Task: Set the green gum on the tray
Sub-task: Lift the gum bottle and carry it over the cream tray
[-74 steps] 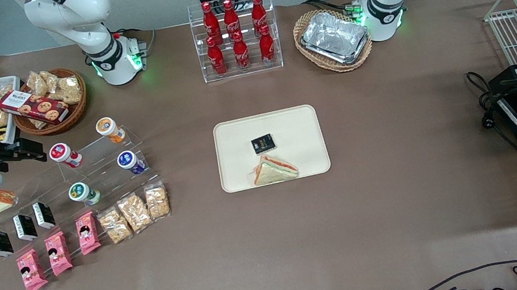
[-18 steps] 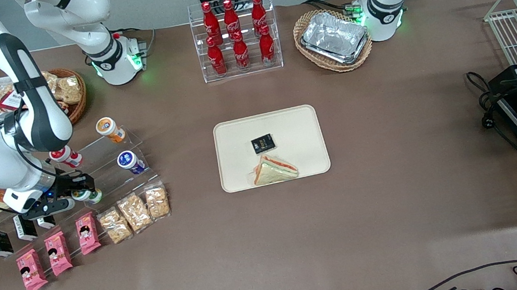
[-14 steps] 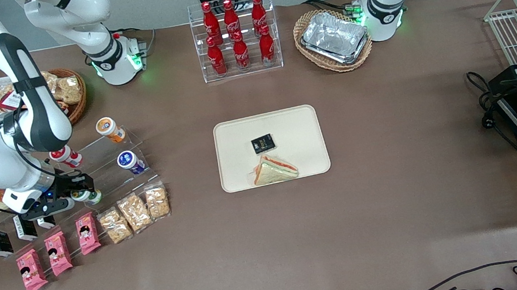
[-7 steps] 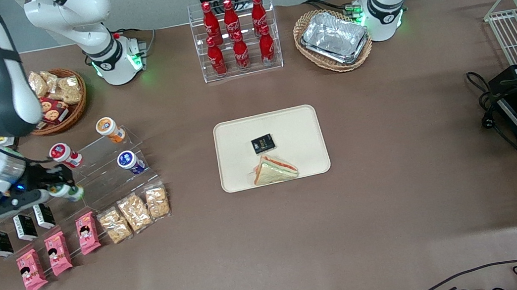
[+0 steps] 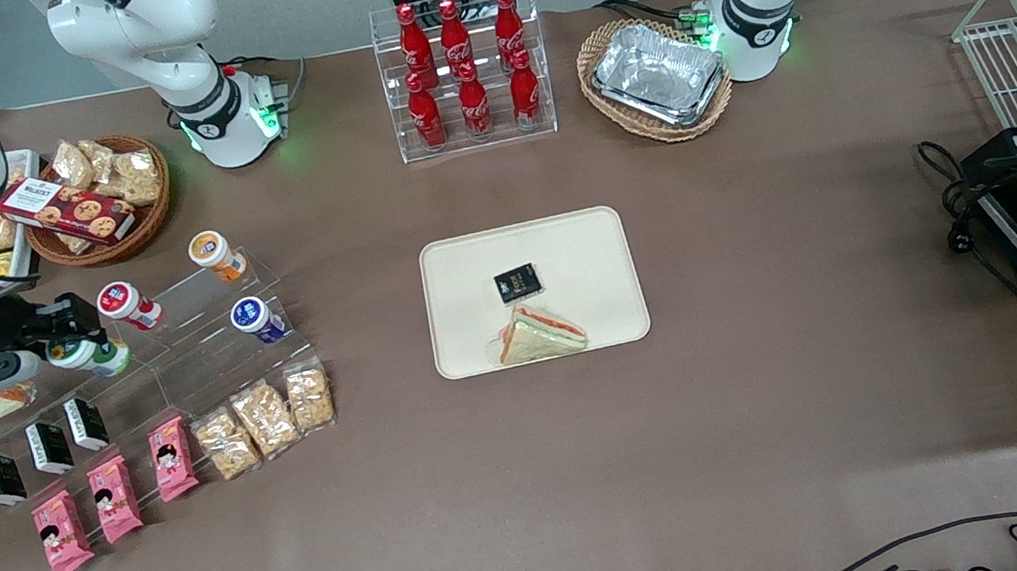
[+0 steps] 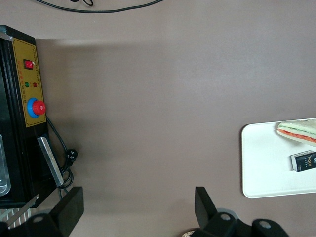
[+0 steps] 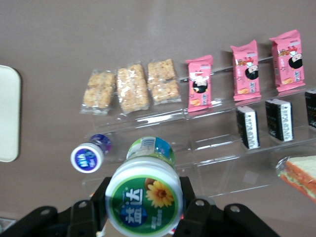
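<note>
The green gum (image 5: pixel 91 357), a small white bottle with a green lid, is held in my right gripper (image 5: pixel 70 351), lifted above the clear stepped display stand (image 5: pixel 210 335) at the working arm's end of the table. In the right wrist view the green gum (image 7: pixel 144 196) fills the space between the black fingers (image 7: pixel 190 207), lid toward the camera, and my gripper (image 7: pixel 144 206) is shut on it. The cream tray (image 5: pixel 592 245) lies at the table's middle, holding a sandwich (image 5: pixel 538 333) and a small black packet (image 5: pixel 517 282). The tray's edge also shows in the right wrist view (image 7: pixel 7 116).
On the stand are a red-lidded bottle (image 5: pixel 125 305), an orange-lidded bottle (image 5: pixel 214 253) and a blue-lidded bottle (image 5: pixel 255 319). Pink snack packs (image 5: pixel 114 495), cracker bags (image 5: pixel 265 416) and black boxes (image 5: pixel 48 446) lie nearer the front camera. A cola bottle rack (image 5: pixel 462 66) and a foil tray basket (image 5: pixel 655 77) stand farther back.
My gripper closed on the green gum at the stand's lower step, then lifted it. The bottle's place on the stand is vacant.
</note>
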Action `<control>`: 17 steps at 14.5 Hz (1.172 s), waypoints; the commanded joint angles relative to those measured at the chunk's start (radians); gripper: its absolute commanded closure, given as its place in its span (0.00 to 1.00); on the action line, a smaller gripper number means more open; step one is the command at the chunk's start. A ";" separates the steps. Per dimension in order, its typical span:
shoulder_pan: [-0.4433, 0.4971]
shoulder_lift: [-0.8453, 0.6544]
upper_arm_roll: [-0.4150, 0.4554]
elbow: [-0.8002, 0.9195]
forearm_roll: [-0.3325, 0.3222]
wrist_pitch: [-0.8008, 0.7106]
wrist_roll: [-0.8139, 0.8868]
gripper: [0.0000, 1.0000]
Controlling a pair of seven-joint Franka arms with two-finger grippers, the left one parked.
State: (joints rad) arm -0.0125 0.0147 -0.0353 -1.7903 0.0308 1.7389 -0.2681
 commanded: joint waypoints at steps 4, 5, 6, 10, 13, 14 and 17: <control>0.100 0.028 0.136 0.095 0.000 -0.116 0.392 1.00; 0.100 0.027 0.190 0.097 0.001 -0.117 0.476 1.00; 0.098 0.027 0.240 0.097 0.018 -0.116 0.556 1.00; 0.100 0.048 0.386 0.095 0.077 -0.092 0.801 1.00; 0.126 0.071 0.477 0.057 0.078 -0.009 0.920 1.00; 0.152 0.077 0.480 0.033 0.078 0.039 0.975 1.00; 0.248 0.103 0.480 -0.075 0.073 0.209 1.056 1.00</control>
State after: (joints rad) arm 0.1750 0.0981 0.4438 -1.7758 0.0896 1.8105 0.7208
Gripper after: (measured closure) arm 0.414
